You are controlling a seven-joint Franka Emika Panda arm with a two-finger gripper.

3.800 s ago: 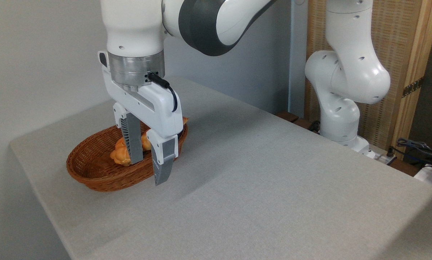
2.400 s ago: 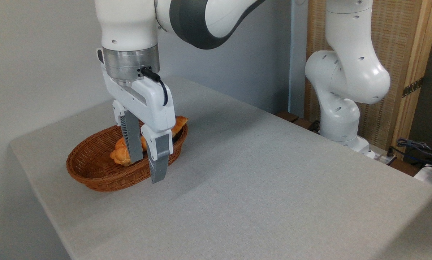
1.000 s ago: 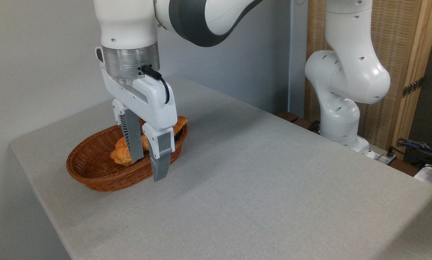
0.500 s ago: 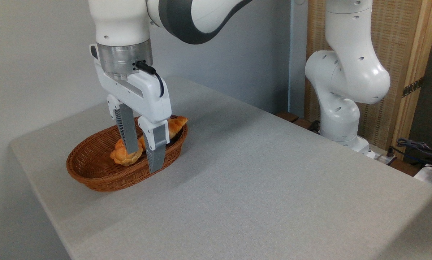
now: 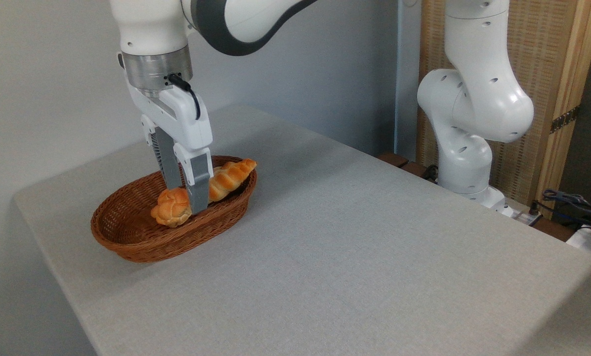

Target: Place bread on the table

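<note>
The bread (image 5: 230,175), a round roll and a long golden-orange braided loaf, lies slantwise in a brown wicker basket (image 5: 136,250), with the loaf's tapered end resting on the basket's far right rim. The basket stands on the left part of the grey table (image 5: 355,247). My gripper (image 5: 185,199) points down into the basket, open, with one finger behind the loaf and one finger in front of it, near the round roll. The far fingertip is hidden by the bread. I cannot tell whether the fingers touch the loaf.
The arm's white base (image 5: 466,163) stands off the table's right back edge, with cables (image 5: 569,200) beside it. A pale wall runs close behind the basket. The table's rounded left corner (image 5: 23,198) lies just left of the basket.
The gripper has moved left and back, from over the basket's front right rim to inside the basket, and now straddles the bread. The bread and the basket have not moved.
</note>
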